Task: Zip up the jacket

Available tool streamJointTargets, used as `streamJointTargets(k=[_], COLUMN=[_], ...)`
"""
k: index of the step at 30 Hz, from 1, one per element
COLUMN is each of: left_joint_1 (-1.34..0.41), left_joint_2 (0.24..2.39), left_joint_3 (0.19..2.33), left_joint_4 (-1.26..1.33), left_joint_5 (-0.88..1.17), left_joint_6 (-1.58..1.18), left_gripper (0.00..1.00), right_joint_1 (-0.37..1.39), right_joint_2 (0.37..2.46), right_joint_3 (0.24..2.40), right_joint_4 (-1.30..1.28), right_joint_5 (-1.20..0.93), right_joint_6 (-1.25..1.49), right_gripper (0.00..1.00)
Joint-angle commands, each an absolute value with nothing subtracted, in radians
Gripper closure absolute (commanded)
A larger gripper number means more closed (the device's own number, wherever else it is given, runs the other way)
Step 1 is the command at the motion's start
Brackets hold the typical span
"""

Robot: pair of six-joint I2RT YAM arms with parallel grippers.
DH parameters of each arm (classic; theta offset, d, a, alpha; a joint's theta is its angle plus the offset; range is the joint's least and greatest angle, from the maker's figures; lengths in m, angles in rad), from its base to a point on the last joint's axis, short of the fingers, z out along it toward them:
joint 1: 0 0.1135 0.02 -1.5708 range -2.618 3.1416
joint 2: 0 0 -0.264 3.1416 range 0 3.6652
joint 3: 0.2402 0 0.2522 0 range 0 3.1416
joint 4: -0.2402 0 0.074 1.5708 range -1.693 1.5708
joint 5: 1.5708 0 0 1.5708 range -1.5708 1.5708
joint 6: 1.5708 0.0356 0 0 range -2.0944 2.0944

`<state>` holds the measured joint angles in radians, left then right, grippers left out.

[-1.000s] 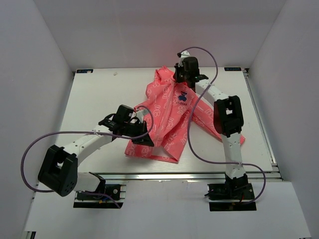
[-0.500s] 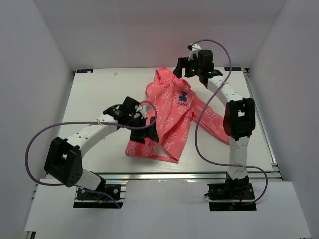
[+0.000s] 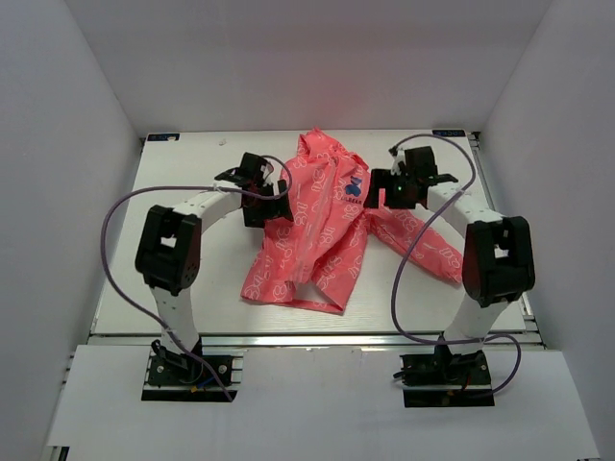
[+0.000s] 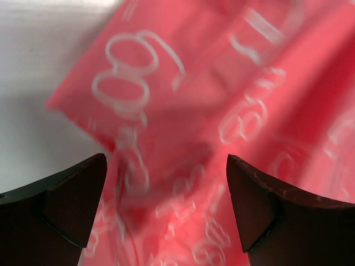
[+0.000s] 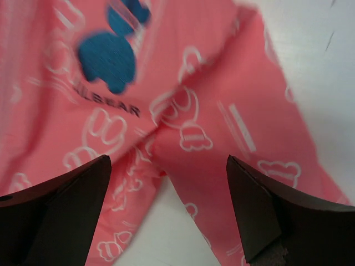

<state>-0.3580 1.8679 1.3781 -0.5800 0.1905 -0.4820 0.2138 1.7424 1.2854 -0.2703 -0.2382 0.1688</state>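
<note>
1. The small coral-pink jacket of thin fabric with a white printed pattern (image 3: pixel 317 240) is lying crumpled across the middle of the white desk (image 3: pixel 209 272). Its body is running from the far edge toward your arm bases, and one sleeve (image 3: pixel 428 250) is trailing off to the right.
2. Your left claw (image 4: pixel 166 166) is hanging over the jacket's left edge, toward the far end of the garment. Its two dark fingers (image 4: pixel 66 202) are standing wide apart and clamping nothing. Only pink fabric and a strip of bare desk are showing beneath them.
3. Your right claw (image 5: pixel 169 163) is hanging at the jacket's right side, above the spot where the sleeve is meeting the body. Its fingers are likewise spread wide and gripping nothing.
4. The small blue chest logo (image 5: pixel 108 58) is facing up just beyond the right claw, with dark lettering printed under it.
5. Both wrist views are coming through blurred, so you cannot tell whether either claw is touching the fabric. The zipper is showing as a pale strip down the middle of the jacket's front.
6. A purple cable (image 3: pixel 110 240) is looping out beside each arm.
</note>
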Motion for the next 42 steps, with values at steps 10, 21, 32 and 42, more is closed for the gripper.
streamJointTargets(k=[10,21,32,42], left_joint_1=[-0.367,-0.238,-0.233,-0.273], left_joint_2=[1.996,2.086,2.022,1.591], left_joint_3=[1.503,1.589,1.713,1.199], left_joint_4=[-0.429,-0.440,-0.520,-0.586], left_joint_5=[0.077,0.072,0.212,0.236], left_joint_6=[-0.480,-0.456,-0.276,-0.497], left_gripper=[0.64,0.81,0.04,0.02], right_joint_1=[0.256,0.153,0.153,0.593], right_joint_2=[1.876,1.821,1.685,1.490], right_joint_3=[1.178,1.121,1.196,1.132], right_joint_4=[-0.295,-0.318,-0.317,-0.521], right_joint_5=[-0.021,0.200,-0.029,0.088], right_joint_6=[0.215,0.258,0.100,0.123], right_gripper=[0.53,0.92,0.25,0.11])
